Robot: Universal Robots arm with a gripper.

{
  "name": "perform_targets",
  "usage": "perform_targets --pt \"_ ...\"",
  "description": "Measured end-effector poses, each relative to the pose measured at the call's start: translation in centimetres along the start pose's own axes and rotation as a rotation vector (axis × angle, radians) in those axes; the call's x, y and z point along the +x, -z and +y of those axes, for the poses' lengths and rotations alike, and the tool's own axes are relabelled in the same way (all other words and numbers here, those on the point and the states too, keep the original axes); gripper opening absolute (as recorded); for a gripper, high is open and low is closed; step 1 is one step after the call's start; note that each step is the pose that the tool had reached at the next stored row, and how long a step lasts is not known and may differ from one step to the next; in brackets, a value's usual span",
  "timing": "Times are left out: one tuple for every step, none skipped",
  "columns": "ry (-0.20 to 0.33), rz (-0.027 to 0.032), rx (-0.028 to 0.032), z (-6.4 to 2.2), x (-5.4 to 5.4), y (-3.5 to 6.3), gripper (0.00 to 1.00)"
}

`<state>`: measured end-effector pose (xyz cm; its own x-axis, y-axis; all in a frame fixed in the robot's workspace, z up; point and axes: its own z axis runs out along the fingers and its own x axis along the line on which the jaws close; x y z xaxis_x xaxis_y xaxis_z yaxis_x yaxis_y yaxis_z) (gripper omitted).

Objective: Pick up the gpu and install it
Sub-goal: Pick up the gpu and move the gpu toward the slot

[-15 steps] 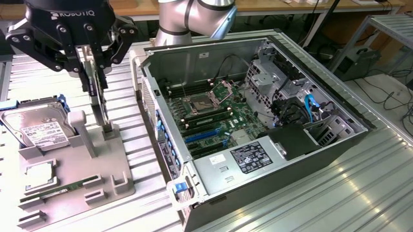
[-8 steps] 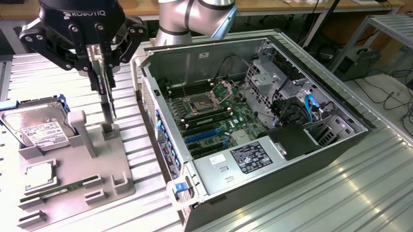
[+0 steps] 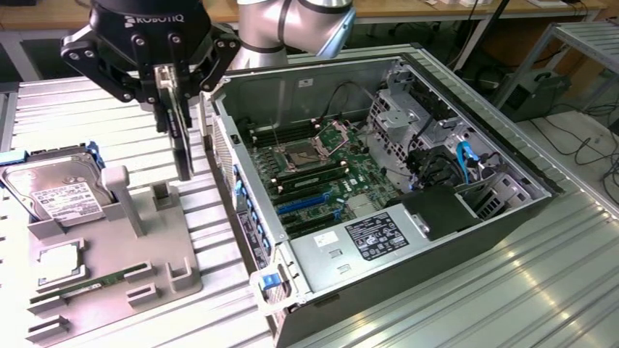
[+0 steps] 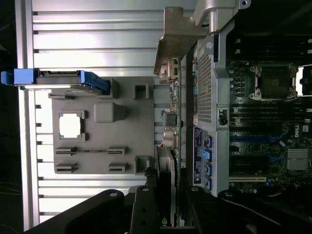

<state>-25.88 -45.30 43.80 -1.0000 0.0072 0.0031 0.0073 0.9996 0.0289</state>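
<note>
My gripper is shut on the gpu, which hangs edge-on and upright in the air above the grey fixture, just outside the open computer case on the exterior view's left. In the wrist view the gpu runs away from my gripper as a thin green card with its silver end bracket at the far end, beside the case wall. The motherboard lies inside the case with blue slots showing.
On the grey fixture stand a silver hard drive in a blue carrier, a square processor and a long memory stick. Cables and a drive cage crowd the case's far side. The table is ribbed aluminium.
</note>
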Motion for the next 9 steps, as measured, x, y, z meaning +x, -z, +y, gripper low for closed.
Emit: perform_targets --pt "0.000 0.0000 -0.0001 0.00 -0.2 0.00 0.27" --pt "0.000 0.0000 -0.0001 0.00 -0.4 0.00 0.27" --pt "0.000 0.0000 -0.0001 0.01 -0.5 0.00 0.27" --pt "0.000 0.0000 0.0000 0.01 -0.8 0.00 0.27" --pt "0.000 -0.0001 -0.0001 0.01 -1.0 0.00 0.27" --pt "0.000 0.0001 0.0000 0.01 -1.2 0.01 0.27" --pt "0.000 0.0000 0.0000 0.01 -1.4 0.01 0.27" --pt "0.000 0.0000 0.0000 0.01 -1.6 0.00 0.27" --pt "0.000 0.0000 0.0000 0.01 -1.8 0.01 0.27"
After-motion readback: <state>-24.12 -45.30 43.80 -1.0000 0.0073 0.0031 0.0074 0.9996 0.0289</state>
